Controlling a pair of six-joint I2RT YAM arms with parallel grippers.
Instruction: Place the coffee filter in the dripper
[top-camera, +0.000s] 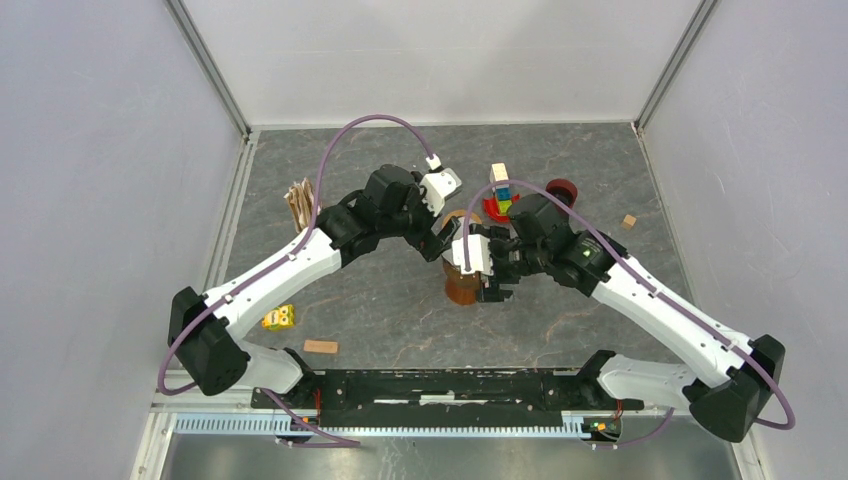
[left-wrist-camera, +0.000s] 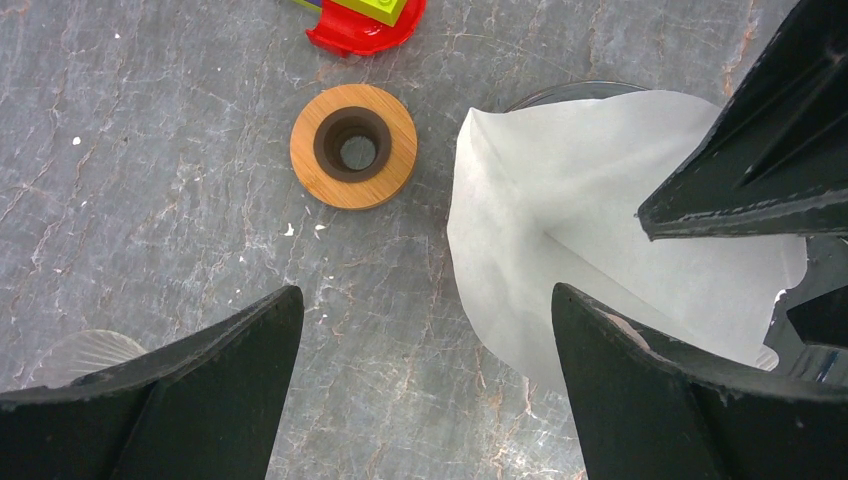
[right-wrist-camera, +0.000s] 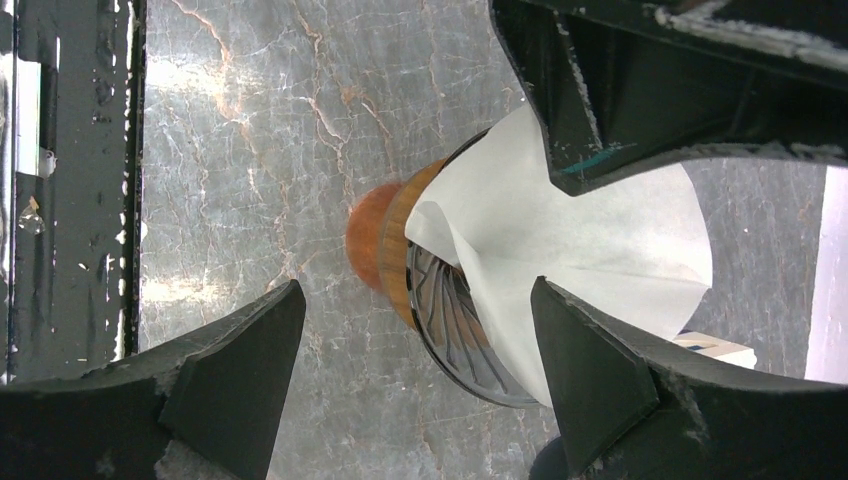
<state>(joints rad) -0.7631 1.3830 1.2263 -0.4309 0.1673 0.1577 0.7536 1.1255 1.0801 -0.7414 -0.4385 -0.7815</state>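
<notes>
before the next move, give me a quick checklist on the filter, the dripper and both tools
1. The white paper coffee filter is inside the dark ribbed glass dripper: ok.
2. The filter lies smooth against the dripper wall: not ok. It is creased, and one edge stands past the rim.
3. The left tool is open and empty: ok.
4. The right tool is open and empty: ok.
5. The fingers are clear of the paper: cannot tell. They overlap it in both wrist views.
</notes>
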